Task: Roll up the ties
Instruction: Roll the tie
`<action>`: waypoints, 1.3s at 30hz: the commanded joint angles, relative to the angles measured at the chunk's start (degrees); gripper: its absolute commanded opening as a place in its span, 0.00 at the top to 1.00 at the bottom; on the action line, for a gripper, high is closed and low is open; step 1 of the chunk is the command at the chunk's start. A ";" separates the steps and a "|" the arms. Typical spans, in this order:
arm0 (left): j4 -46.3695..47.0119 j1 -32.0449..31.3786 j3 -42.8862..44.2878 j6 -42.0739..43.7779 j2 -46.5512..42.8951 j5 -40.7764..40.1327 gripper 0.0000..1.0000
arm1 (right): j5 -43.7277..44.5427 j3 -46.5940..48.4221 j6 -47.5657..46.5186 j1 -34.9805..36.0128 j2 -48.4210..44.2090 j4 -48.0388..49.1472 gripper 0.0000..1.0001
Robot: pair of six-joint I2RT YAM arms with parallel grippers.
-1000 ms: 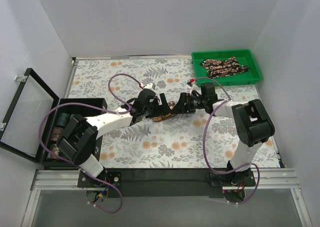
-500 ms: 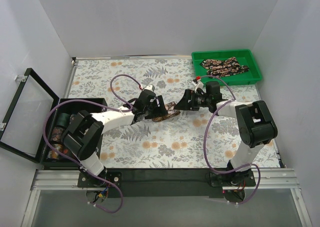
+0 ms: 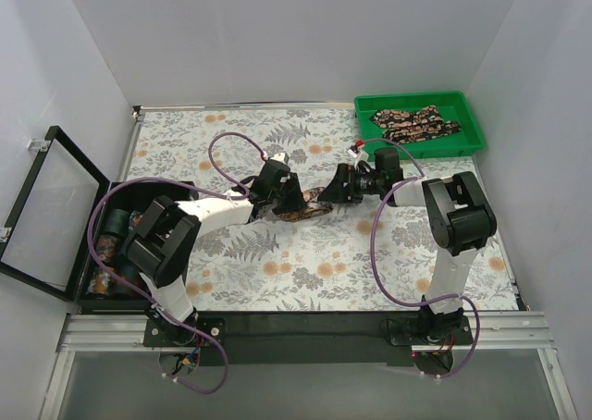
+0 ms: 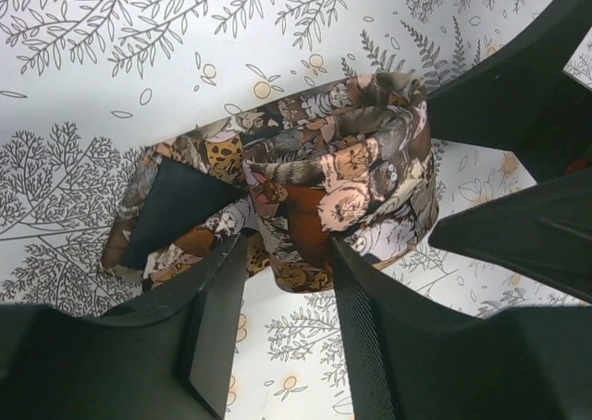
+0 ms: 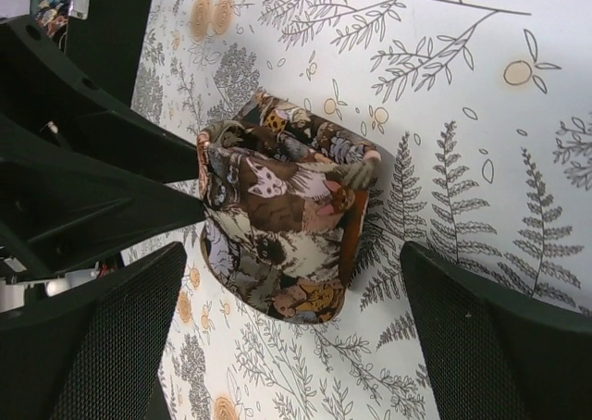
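From above, the tabletop (image 3: 277, 272) carries a cloth printed with grey ferns and orange blossoms. Near its middle lies a tie (image 3: 309, 207), a dark, busy-patterned bundle, between the left tool (image 3: 294, 201) and the right tool (image 3: 335, 187). At the far right corner a green plastic tray (image 3: 472, 124) with a raised rim holds other ties (image 3: 413, 122), lying loosely folded. A black case (image 3: 139, 196) sits at the left edge with its hinged lid open.

In the left wrist view, the tie (image 4: 361, 184) is soft woven fabric wound into a loose oval coil, printed in brown, tan and pinkish tones, with a flat dark lining showing at one pointed fold. The left tool (image 4: 287, 253) does not yet grip it: the tabletop cloth shows in the gap between both matte black fingers (image 4: 208, 337).

In the right wrist view, the coil (image 5: 277, 226) stands on its edge on the cloth, layers stacked. The right tool (image 5: 291, 263) is spread wide, its mesh-textured fingers (image 5: 102, 337) well clear of the fabric on either side.
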 commanded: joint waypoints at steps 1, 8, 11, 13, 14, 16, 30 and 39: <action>0.65 0.78 2.07 1.10 0.84 0.44 0.61 | -2.47 1.90 -1.08 0.36 2.08 1.31 0.13; 0.65 1.39 2.16 0.22 2.95 2.64 0.63 | -2.74 1.46 0.05 1.33 4.19 2.27 0.16; 0.83 1.83 2.60 -0.48 3.83 3.26 0.63 | -2.56 1.20 0.85 1.94 4.37 2.80 0.17; 0.74 2.09 3.04 -0.75 4.36 3.70 0.64 | -2.30 1.11 1.37 2.21 4.72 3.15 0.18; 0.65 2.18 3.13 -0.92 4.62 3.87 0.64 | -2.21 1.11 1.55 2.29 5.16 3.32 0.19; 0.65 2.45 3.39 -1.62 4.63 4.49 0.64 | -2.12 0.93 2.43 2.38 5.60 4.20 0.21; 1.80 2.62 4.44 -2.86 5.50 8.18 0.65 | -2.56 2.87 4.63 3.70 9.12 7.90 0.55; -1.45 3.76 2.52 -0.58 -1.78 6.26 0.50 | -1.16 3.99 -2.74 1.95 4.55 -1.10 0.91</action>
